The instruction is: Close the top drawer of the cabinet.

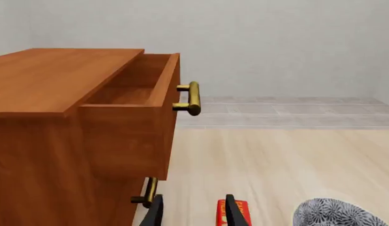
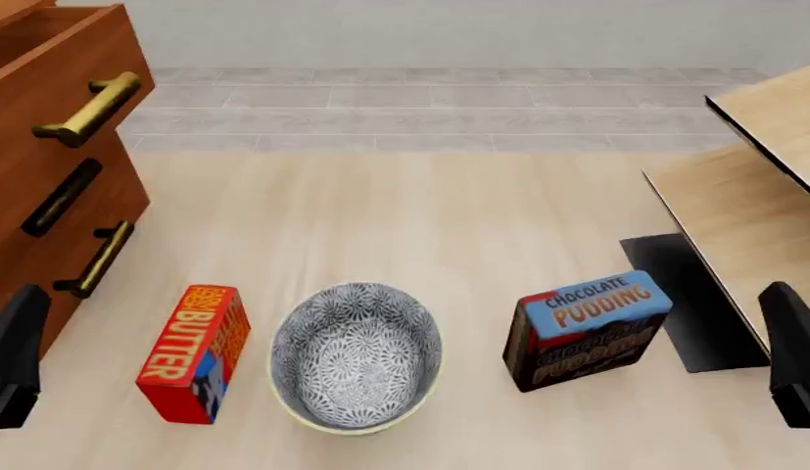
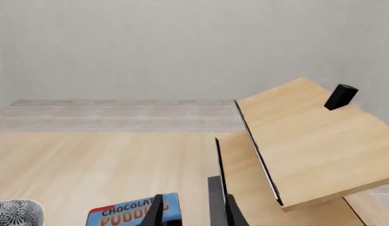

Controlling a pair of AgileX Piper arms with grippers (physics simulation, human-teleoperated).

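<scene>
The reddish-brown cabinet [image 1: 37, 155] stands at the table's left. Its top drawer [image 1: 128, 141] is pulled well out, with the empty inside showing and the brass bar handle [image 1: 192, 98] on its front. From the front, the top drawer [image 2: 52, 73] juts out at the upper left above two shut drawers. My left gripper [image 1: 194, 214] is open and empty, low in front of the cabinet, below the drawer and apart from it. My right gripper [image 3: 194, 214] is open and empty too, far to the right, away from the cabinet.
A red butter box [image 2: 193, 352], a patterned bowl [image 2: 357, 354] and a chocolate pudding box [image 2: 588, 331] stand in a row near the front. Pale light-wood furniture [image 2: 757, 196] with a tilted panel fills the right side. The bottom drawer's handle [image 1: 147, 192] sits near my left fingers.
</scene>
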